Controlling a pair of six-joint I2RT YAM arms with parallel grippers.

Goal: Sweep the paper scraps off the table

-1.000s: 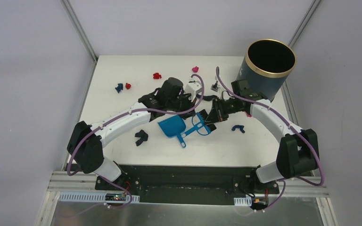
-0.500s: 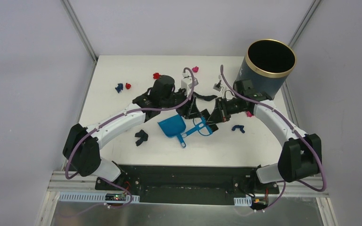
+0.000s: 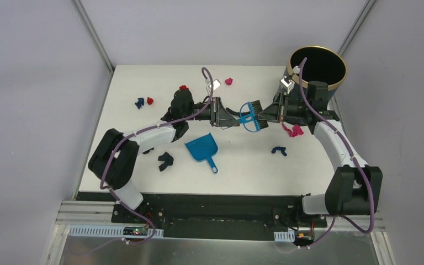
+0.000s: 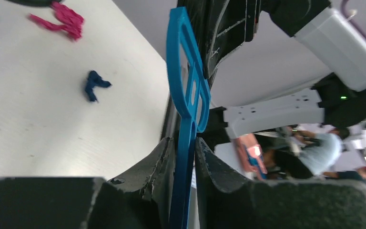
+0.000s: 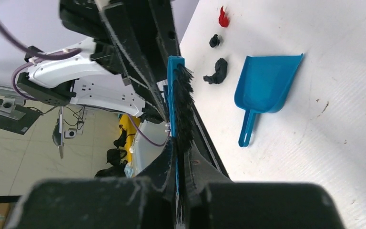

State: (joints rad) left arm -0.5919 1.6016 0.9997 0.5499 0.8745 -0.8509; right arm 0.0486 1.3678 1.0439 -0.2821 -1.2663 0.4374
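The small blue hand brush [image 3: 250, 116] with black bristles hangs above the white table [image 3: 143, 77], held by both grippers. My left gripper [image 3: 235, 120] is shut on its handle [image 4: 187, 109]. My right gripper [image 3: 263, 115] is shut on its bristle head [image 5: 180, 98]. The blue dustpan [image 3: 203, 149] lies flat below. Paper scraps lie around: blue [image 3: 139, 102], red [image 3: 150, 101], red [image 3: 184, 88], magenta [image 3: 229, 81], magenta [image 3: 295, 131], dark blue [image 3: 279, 150] and some dark ones [image 3: 165, 160]. The left wrist view shows the magenta [image 4: 66, 21] and blue [image 4: 94, 85] scraps.
A dark round bin with a gold rim [image 3: 316, 48] stands at the back right, right behind my right wrist. The right wrist view shows the dustpan [image 5: 267, 86], two dark scraps [image 5: 218, 70] and a red one [image 5: 223, 18]. Grey walls enclose the table.
The brush has risen from beside the dustpan and moved back. My left gripper has closed on its handle. My right arm has drawn back toward the bin.
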